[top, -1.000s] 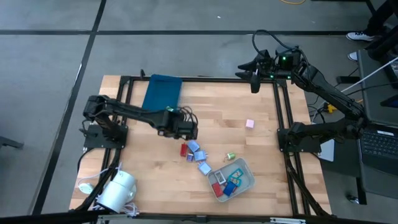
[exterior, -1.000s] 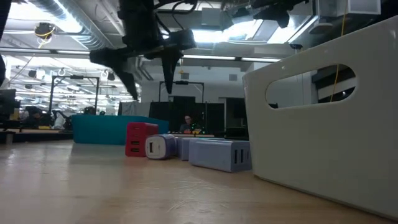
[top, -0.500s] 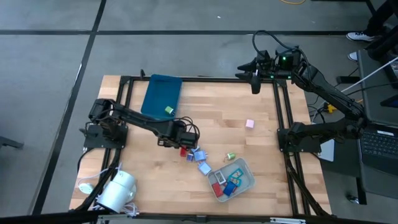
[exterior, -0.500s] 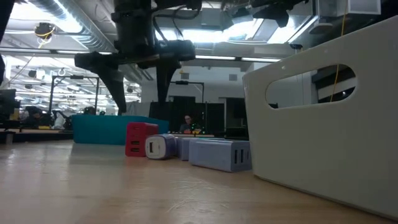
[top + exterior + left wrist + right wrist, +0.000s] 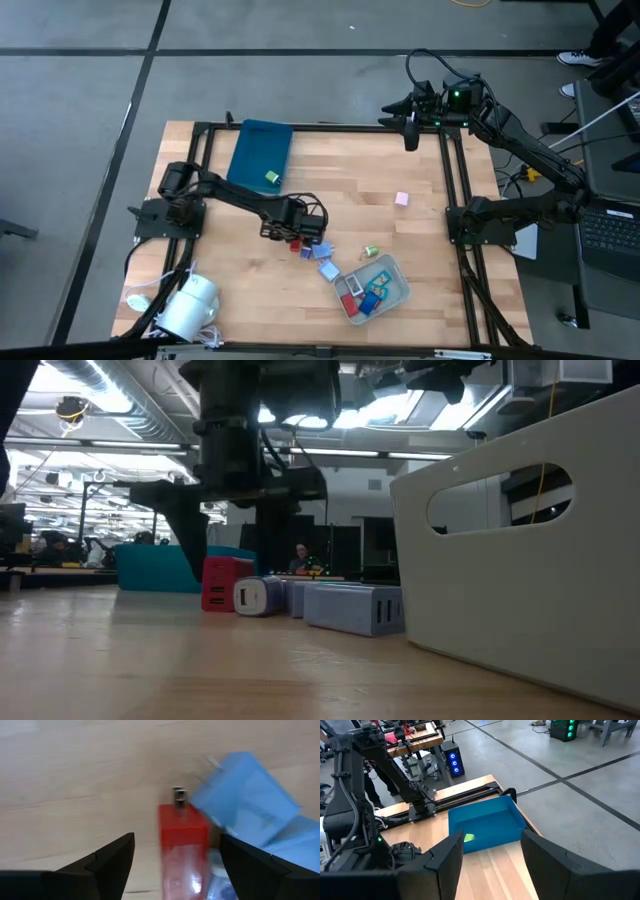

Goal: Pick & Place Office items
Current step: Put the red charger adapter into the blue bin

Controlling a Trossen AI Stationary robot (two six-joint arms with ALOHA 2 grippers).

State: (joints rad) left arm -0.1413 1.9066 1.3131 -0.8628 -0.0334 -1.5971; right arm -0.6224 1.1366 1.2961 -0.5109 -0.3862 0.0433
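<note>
The office items lie in the middle of the table: a red block (image 5: 296,243), light blue blocks (image 5: 322,250) beside it, a green piece (image 5: 369,251) and a pink piece (image 5: 401,199). My left gripper (image 5: 295,234) points straight down over the red block (image 5: 182,840) and is open. In the low view its fingers (image 5: 190,550) stand on either side of the red block (image 5: 225,582), apart from it. My right gripper (image 5: 408,128) waits open, high over the table's far right corner, with nothing in it.
The dark teal tray (image 5: 258,145) at the far left holds one green item (image 5: 271,177). The pale grey tray (image 5: 398,295) near the front holds several items; its white wall (image 5: 520,560) fills the low view's right. A white device (image 5: 188,305) sits at the near left corner.
My left gripper has gone from beside the teal tray toward the table's near side, to the red block. It has come down until its open fingers stand on either side of the block. The green item in the teal tray has come into view.
</note>
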